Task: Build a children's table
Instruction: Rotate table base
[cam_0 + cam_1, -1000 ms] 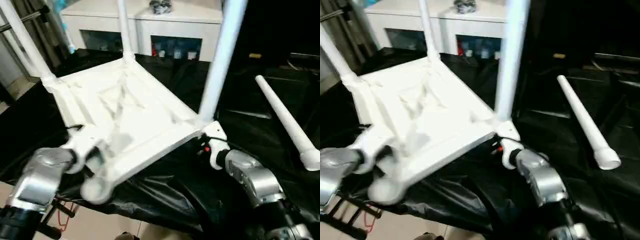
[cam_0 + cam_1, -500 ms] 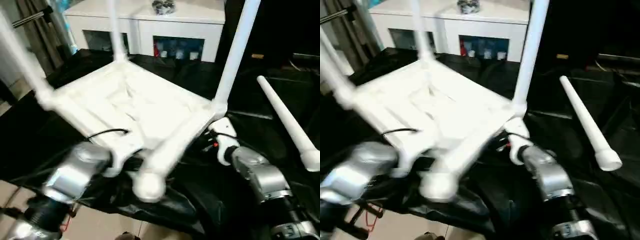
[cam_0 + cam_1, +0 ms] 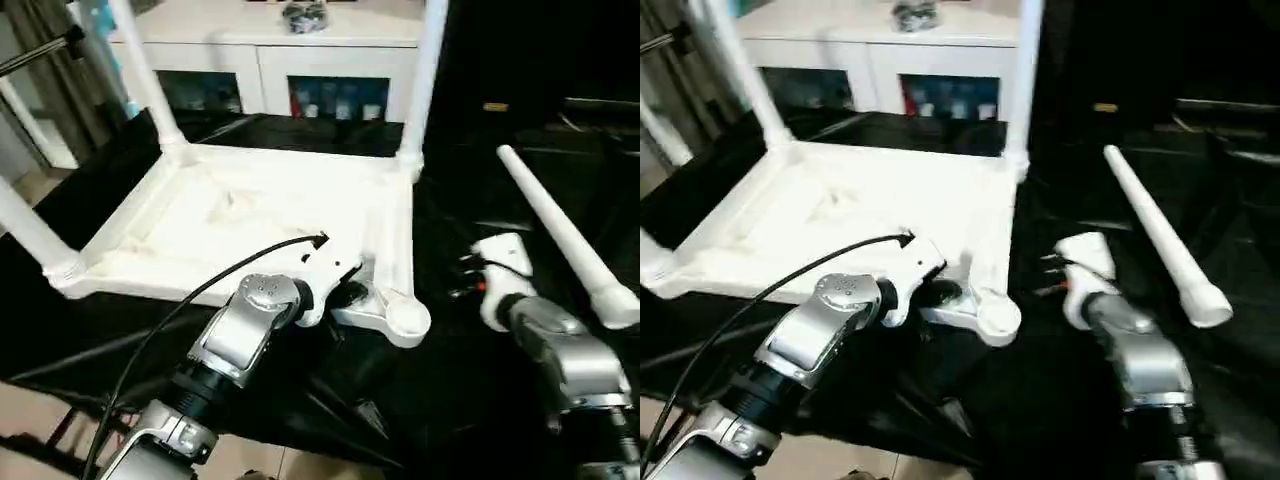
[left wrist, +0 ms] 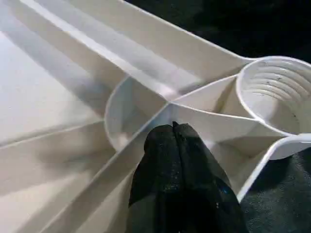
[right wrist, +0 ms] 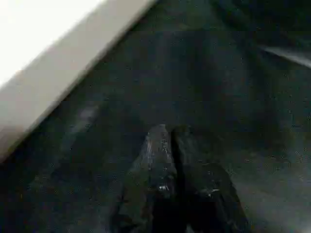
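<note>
left tool [image 4: 175,127] closed on tabletop [image 3: 250,215] rib, right tool [image 5: 170,133] closed

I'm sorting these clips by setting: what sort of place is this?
Probably an indoor room set up as a robot workspace: a work surface draped in black plastic sheeting, a white cabinet with glass doors behind it, and an upside-down white plastic square tabletop being assembled.

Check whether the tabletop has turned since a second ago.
Yes. The tabletop has swung: against the loose leg lying on the black sheet, its empty socket has moved from the near left toward that leg.
</note>
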